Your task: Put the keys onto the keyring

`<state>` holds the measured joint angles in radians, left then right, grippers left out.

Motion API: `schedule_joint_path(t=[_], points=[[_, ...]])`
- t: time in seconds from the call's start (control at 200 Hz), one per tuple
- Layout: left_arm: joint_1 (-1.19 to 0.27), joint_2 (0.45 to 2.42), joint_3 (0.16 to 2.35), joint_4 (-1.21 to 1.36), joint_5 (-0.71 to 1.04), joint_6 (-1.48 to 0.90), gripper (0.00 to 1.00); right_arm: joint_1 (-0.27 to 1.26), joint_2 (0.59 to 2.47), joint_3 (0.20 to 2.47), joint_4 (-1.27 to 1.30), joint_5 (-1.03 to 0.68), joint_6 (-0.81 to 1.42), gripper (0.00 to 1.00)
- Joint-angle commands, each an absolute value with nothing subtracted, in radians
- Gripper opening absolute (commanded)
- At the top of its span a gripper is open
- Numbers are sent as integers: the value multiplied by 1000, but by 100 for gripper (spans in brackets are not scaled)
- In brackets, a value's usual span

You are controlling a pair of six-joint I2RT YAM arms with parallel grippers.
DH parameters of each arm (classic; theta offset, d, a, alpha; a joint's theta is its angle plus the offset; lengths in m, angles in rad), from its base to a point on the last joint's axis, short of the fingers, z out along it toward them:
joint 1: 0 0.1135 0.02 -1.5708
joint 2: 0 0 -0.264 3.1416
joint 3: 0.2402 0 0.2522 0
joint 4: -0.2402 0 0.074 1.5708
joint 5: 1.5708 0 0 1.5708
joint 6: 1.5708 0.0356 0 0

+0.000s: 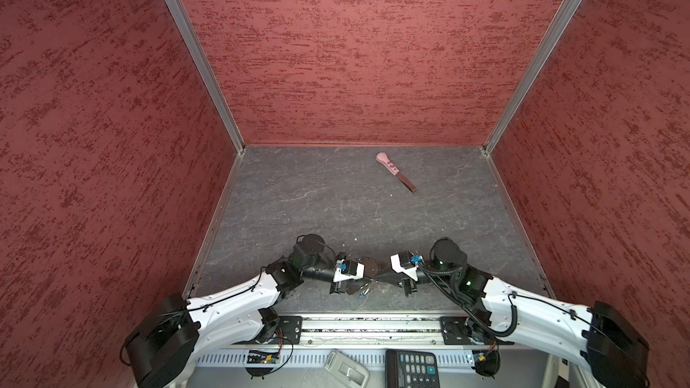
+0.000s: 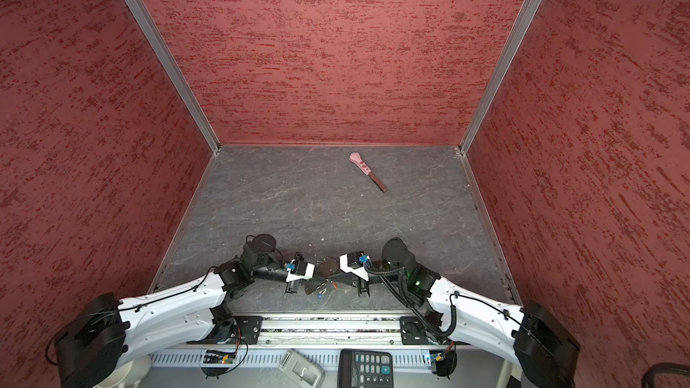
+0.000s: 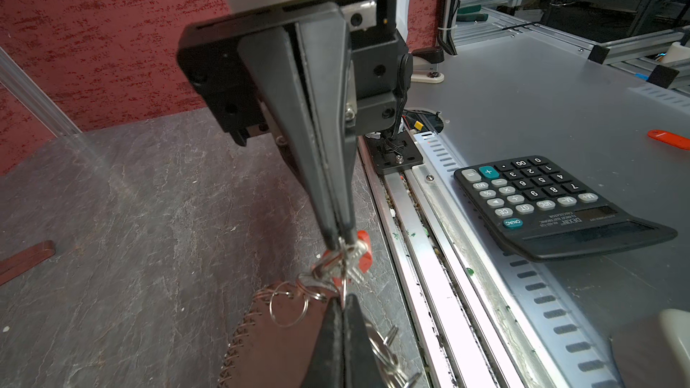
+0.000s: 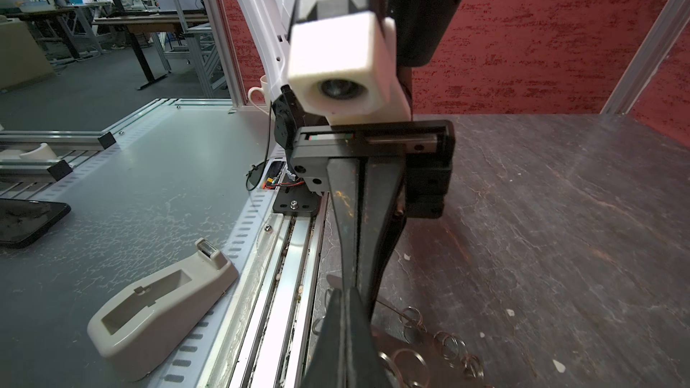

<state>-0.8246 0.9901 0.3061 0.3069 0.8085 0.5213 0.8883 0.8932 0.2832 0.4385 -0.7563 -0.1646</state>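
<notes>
Now the left end effector pinches a silver key with a red tag (image 3: 354, 261) just above the brown leather keyring (image 3: 283, 334), by the front edge of the grey desk (image 3: 149, 218); the right end effector is squeezed shut.

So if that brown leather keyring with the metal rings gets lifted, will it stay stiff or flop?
Probably floppy: the keyring is a thin stitched leather flap, so it would likely droop from wherever it is held. Its small metal rings look loosely linked, so they would likely dangle and swing. Being thin, it seems light.
</notes>
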Motion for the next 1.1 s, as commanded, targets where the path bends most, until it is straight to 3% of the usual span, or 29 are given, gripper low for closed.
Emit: schedule_joint_path(t=[0.0,0.641,1.097], points=[[-823,989,321,328,808,535,0,890,876,309,425,-788,-169,0],[-825,968,307,337,833,545,0,890,882,307,418,-710,-176,0],[-821,964,304,354,808,528,0,889,879,302,418,-760,-176,0]])
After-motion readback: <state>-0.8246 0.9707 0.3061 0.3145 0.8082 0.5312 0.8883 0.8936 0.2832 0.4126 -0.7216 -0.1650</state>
